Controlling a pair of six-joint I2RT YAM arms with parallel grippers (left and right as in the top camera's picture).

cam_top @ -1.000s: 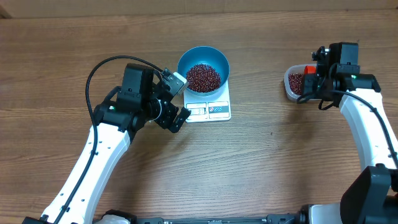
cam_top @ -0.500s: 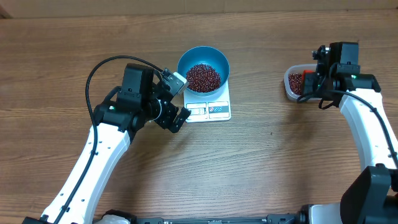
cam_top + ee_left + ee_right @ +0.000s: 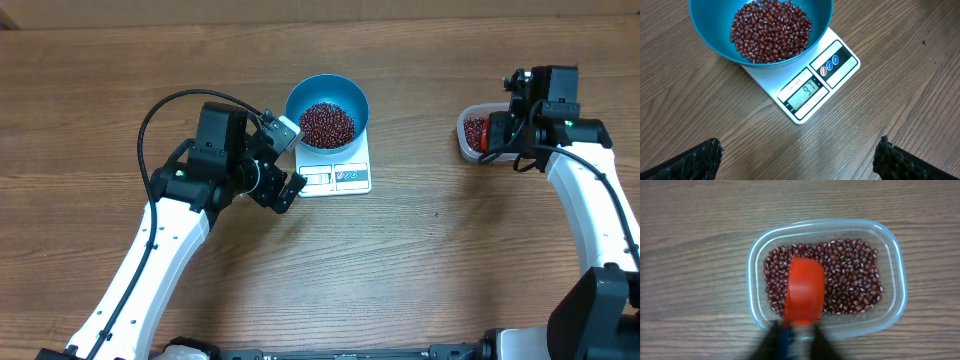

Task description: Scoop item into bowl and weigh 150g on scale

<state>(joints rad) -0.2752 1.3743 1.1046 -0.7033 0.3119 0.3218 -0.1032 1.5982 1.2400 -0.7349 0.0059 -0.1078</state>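
**Right tool grasping scoop over the bean tub**

Right tool (image 3: 790,339), bottom centre of its wrist view, is closing on the handle of the red scoop (image 3: 805,292). The scoop sits over beans (image 3: 850,275) in the clear tub (image 3: 892,287). The beans look small, hard and loose, likely to roll and spill, so carry them by scoop, kept level, gripping the handle only. Left tool (image 3: 796,164) is released, fingers wide at the bottom corners. Beyond it is the scale (image 3: 790,87), then the blue bowl (image 3: 710,30) on it, part-filled.
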